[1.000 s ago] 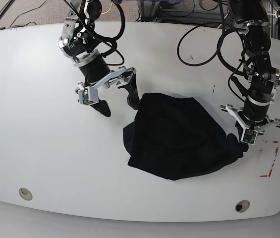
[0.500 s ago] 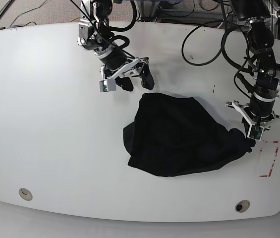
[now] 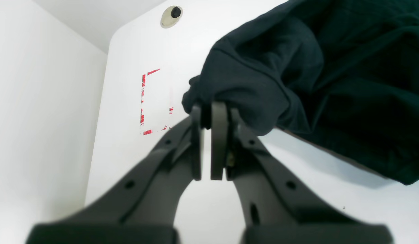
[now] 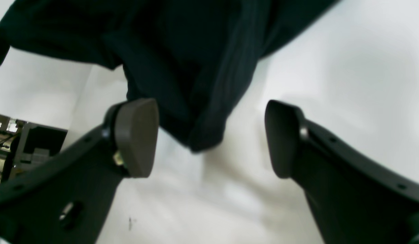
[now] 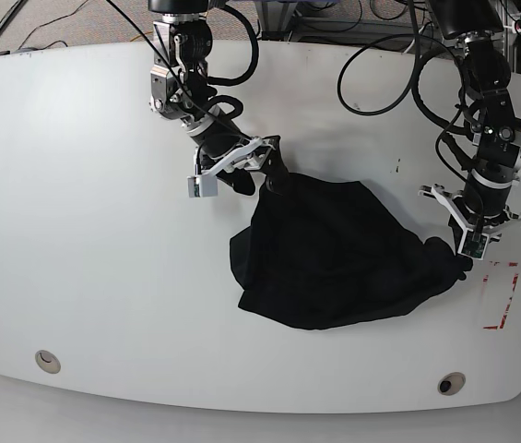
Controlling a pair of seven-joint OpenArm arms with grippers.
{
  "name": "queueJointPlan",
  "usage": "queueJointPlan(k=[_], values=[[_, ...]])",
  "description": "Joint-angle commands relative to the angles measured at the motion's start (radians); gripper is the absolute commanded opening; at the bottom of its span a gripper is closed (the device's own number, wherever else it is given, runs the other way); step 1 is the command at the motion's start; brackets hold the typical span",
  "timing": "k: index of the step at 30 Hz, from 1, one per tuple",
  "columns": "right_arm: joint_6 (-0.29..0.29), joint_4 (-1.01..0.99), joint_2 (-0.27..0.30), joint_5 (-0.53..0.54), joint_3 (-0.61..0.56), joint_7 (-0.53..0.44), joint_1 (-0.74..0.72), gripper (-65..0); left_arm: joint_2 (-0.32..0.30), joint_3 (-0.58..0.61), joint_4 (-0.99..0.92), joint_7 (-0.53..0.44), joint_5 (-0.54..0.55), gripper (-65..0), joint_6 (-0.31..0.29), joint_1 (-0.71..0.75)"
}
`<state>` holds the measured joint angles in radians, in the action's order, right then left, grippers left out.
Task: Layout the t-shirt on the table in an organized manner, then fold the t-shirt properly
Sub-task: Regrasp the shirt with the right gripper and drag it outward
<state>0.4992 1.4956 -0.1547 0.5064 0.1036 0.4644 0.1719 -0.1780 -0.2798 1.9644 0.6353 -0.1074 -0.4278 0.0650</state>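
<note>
The black t-shirt (image 5: 334,254) lies crumpled in a heap right of the white table's (image 5: 76,231) middle. My left gripper (image 5: 464,257) is shut on a bunched corner at the shirt's right end, well above the tabletop; in the left wrist view (image 3: 206,113) the fabric (image 3: 324,78) is pinched between the closed pads. My right gripper (image 5: 258,177) is open at the shirt's upper left corner. In the right wrist view (image 4: 209,135) a fold of the shirt (image 4: 199,67) sits between the spread fingers without being gripped.
A red tape outline (image 5: 501,297) marks the table just right of the left gripper, also in the left wrist view (image 3: 146,101). Two grommet holes (image 5: 48,360) (image 5: 451,383) sit near the front edge. Cables hang behind the table.
My right gripper swung from the shirt's left side up toward the back, then came down onto the shirt's upper left corner, still open. The left gripper kept its hold, barely moving.
</note>
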Motion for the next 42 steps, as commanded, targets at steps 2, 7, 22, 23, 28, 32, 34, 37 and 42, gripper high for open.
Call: queueJointPlan(k=[2, 7, 22, 23, 28, 32, 34, 37, 42], values=[[0.017, -0.019, -0.002, 0.025, -0.002, -0.023, -0.048, -19.3, -0.01, -0.005, 0.014, -0.029, 0.004, -65.0, 0.008, -0.014], [0.019, -0.08, -0.002, 0.025, -0.002, -0.023, -0.093, -19.8, -0.01, -0.005, 0.014, -0.029, 0.002, -65.0, 0.008, -0.014], [0.029, -0.129, -0.002, 0.025, -0.002, -0.023, -0.143, -65.0, -0.01, -0.005, 0.013, -0.029, 0.002, -65.0, 0.008, -0.018], [0.029, -0.118, -0.002, 0.027, -0.002, -0.02, -0.142, -65.0, -0.01, -0.005, 0.013, -0.029, 0.002, -65.0, 0.008, -0.02], [0.028, -0.003, -0.002, 0.027, 0.006, 0.049, -0.11, -65.0, -0.008, 0.003, 0.014, -0.029, 0.002, -65.0, 0.008, -0.023], [0.02, 0.13, 0.013, 0.027, 0.008, 0.102, -0.079, -65.0, -0.008, 0.03, 0.019, -0.029, 0.002, -65.0, 0.008, -0.037], [0.02, 0.221, 0.031, 0.027, 0.008, 0.133, -0.062, -65.0, -0.008, 0.046, 0.019, -0.029, 0.002, -65.0, 0.008, -0.054], [0.02, 0.322, 0.053, 0.027, 0.009, 0.175, -0.05, -65.0, -0.005, 0.058, 0.019, -0.029, 0.002, -65.0, 0.01, -0.077], [0.029, 0.423, 0.071, 0.027, 0.087, 0.23, -0.058, -65.0, 0.022, 0.081, 0.019, -0.029, -0.001, -65.0, 0.011, -0.155]])
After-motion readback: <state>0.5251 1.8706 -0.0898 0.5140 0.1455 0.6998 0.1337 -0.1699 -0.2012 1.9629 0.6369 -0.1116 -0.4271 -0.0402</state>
